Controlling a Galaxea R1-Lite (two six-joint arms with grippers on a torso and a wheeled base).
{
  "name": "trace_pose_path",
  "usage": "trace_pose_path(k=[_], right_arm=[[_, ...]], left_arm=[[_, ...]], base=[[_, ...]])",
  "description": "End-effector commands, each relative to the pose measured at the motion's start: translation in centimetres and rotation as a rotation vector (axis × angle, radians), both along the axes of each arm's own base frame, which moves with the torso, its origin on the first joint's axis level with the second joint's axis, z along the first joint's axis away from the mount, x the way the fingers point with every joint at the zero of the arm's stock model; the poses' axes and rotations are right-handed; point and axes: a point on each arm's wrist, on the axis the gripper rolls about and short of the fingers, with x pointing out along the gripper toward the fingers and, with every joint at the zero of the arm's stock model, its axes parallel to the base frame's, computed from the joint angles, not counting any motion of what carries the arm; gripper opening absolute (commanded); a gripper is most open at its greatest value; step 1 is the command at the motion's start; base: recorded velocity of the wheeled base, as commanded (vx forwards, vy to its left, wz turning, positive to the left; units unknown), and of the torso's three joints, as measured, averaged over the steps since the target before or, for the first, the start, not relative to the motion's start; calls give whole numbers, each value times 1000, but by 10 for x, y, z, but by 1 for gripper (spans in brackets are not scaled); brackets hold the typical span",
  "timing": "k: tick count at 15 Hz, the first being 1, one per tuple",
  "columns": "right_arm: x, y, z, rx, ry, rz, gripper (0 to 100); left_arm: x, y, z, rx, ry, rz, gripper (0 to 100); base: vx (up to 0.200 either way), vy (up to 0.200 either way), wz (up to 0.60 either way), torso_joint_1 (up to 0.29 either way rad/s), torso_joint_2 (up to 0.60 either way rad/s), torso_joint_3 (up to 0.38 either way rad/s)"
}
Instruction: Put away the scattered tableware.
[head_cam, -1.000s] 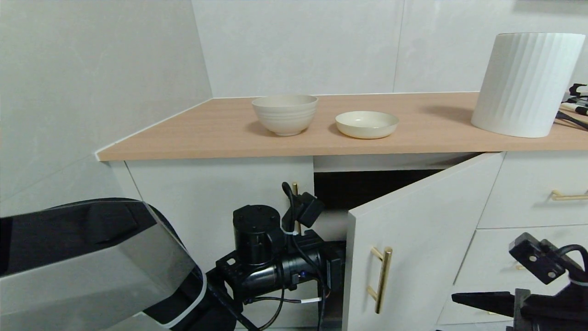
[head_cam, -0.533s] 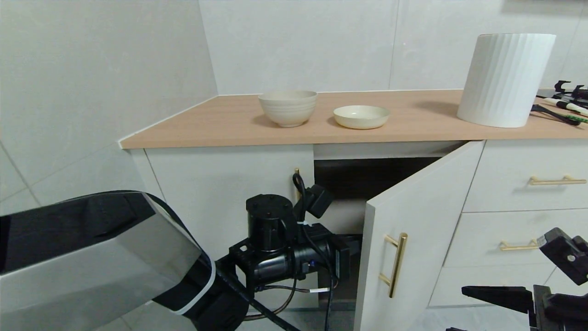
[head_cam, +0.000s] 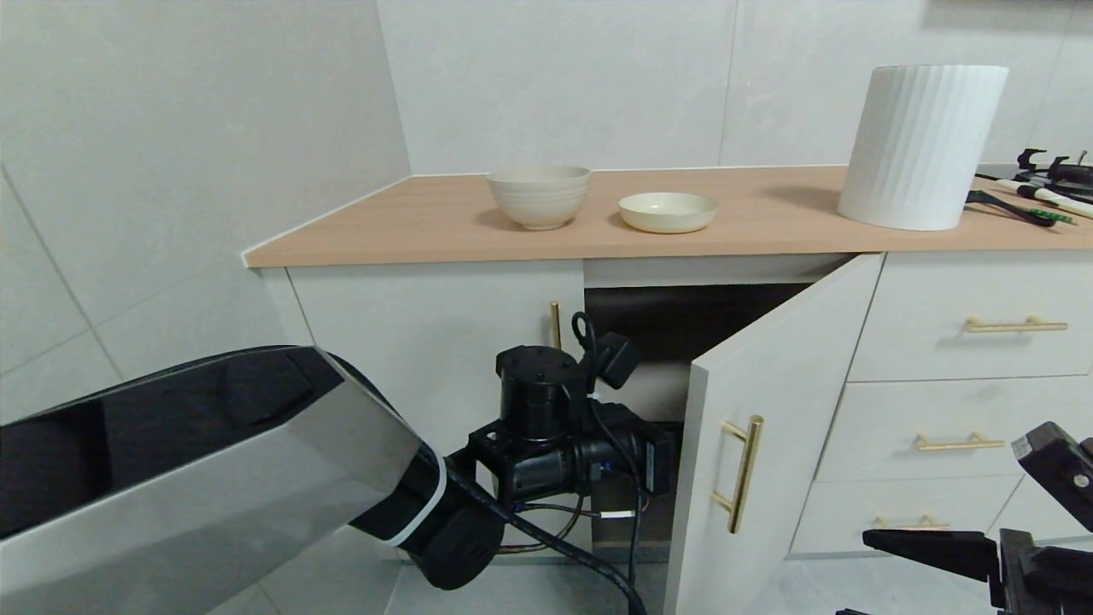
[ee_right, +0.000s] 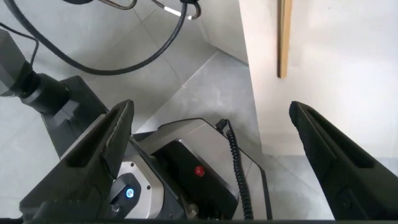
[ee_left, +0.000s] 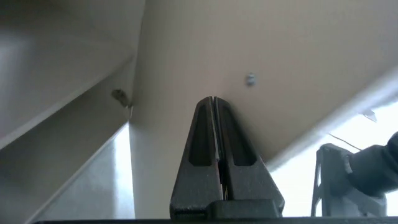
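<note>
Left gripper [ee_left: 212,102], pressed shut and empty, sits low in the cabinet [head_cam: 427,342] mouth behind the open door [head_cam: 768,410]; right gripper [ee_right: 208,118], spread wide, hangs at 5 o'clock. Both lie well below the surface [head_cam: 410,231], tiled walls [head_cam: 213,128] behind. Up there: cylinder [head_cam: 918,145] at 2 o'clock, round bowl [head_cam: 539,195] at 11, dish [head_cam: 668,211] at 12, the left arm likely nearer.

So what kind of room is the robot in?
Probably a kitchen: a wooden countertop holds a bowl and a shallow dish, with an open cupboard door and gold-handled drawers below.
</note>
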Motion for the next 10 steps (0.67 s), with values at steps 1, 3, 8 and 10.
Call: trace_pose_path(k=[1, 3, 8, 10], right_arm=[[0, 0, 0, -1, 1, 1, 100], [0, 0, 0, -1, 1, 1, 100], [0, 0, 0, 1, -1, 4, 100], [-1, 1, 1, 3, -4, 10, 100]], left_arm=[[6, -5, 0, -4, -3, 1, 0], [10, -10, 0, -4, -2, 1, 0], [19, -18, 1, -35, 18, 7, 0], [18, -23, 3, -36, 17, -2, 0]], base=[[-200, 0, 0, 2, 2, -2], [-200, 0, 0, 5, 5, 2], [0, 0, 0, 0, 0, 0], [0, 0, 0, 0, 0, 0]])
